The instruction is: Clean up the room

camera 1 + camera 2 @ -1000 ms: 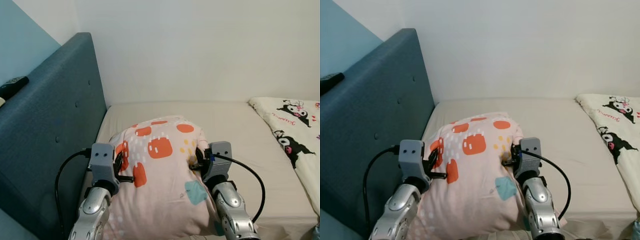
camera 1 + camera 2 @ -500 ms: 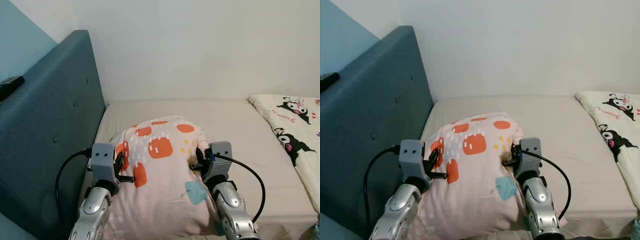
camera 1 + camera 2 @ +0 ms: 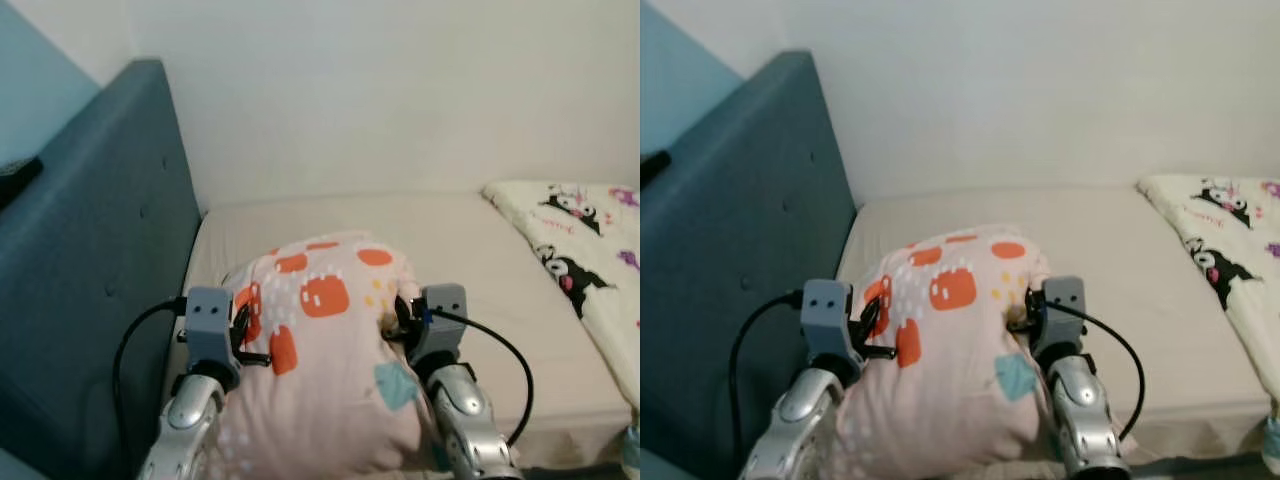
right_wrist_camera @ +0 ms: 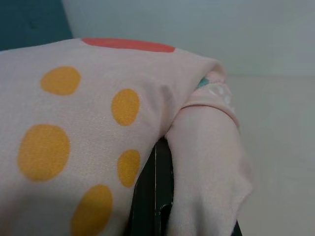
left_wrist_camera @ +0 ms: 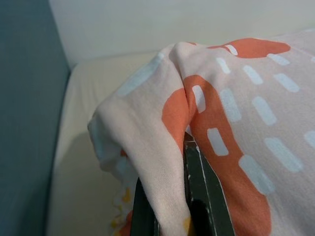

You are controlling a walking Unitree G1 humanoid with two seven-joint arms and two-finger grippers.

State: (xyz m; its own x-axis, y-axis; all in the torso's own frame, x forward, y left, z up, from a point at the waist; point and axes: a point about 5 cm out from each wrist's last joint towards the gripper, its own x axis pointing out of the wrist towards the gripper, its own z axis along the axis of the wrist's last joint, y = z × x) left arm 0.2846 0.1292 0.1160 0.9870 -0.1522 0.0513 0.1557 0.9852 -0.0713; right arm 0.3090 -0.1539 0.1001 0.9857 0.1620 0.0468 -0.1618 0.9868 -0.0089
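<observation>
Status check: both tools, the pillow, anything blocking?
Left tool and right tool each pinch the pillow, held over the mattress. Headboard close on left; cartoon-print blanket off right.

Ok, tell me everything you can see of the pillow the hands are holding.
The pillow is soft pale pink fabric printed with orange blocks, white dashes, yellow dots and a teal patch. It is plump and bunched, held up over the beige mattress beside the blue headboard. The left hand pinches a fold at its left edge and the right hand grips its right edge, with cloth creased between the fingers.
</observation>
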